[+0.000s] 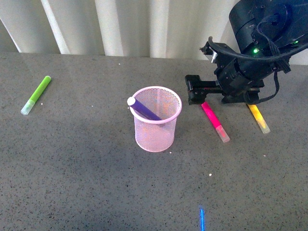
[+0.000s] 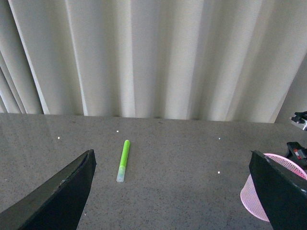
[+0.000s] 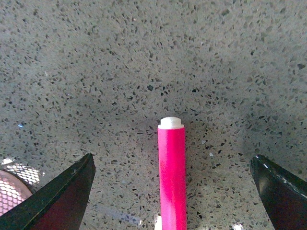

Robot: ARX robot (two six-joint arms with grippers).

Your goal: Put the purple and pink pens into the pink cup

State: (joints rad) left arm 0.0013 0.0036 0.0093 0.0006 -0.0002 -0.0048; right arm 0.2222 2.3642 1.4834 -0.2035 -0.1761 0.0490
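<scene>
Pink cup (image 1: 155,135) upright mid-table (image 1: 72,183). Purple pen (image 1: 144,109) inside it, leaning, cap over rim at 10 o'clock. Pink pen (image 1: 214,120) flat on table at cup's 3 o'clock, apart from it. Right gripper (image 3: 171,158) at pen's far end, fingers (image 3: 57,196) spread wide either side, clear of barrel. Left gripper (image 2: 170,160) fingers spread, nothing between. Green marker (image 1: 36,95) far off at cup's 10 o'clock. Yellow marker (image 1: 258,118) past pink pen at 3 o'clock.

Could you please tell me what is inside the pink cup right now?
The purple pen leans inside the pink cup, its whitish end sticking out above the rim. Its lower end is blurred by the mesh, and the cup's bottom cannot be made out.
</scene>
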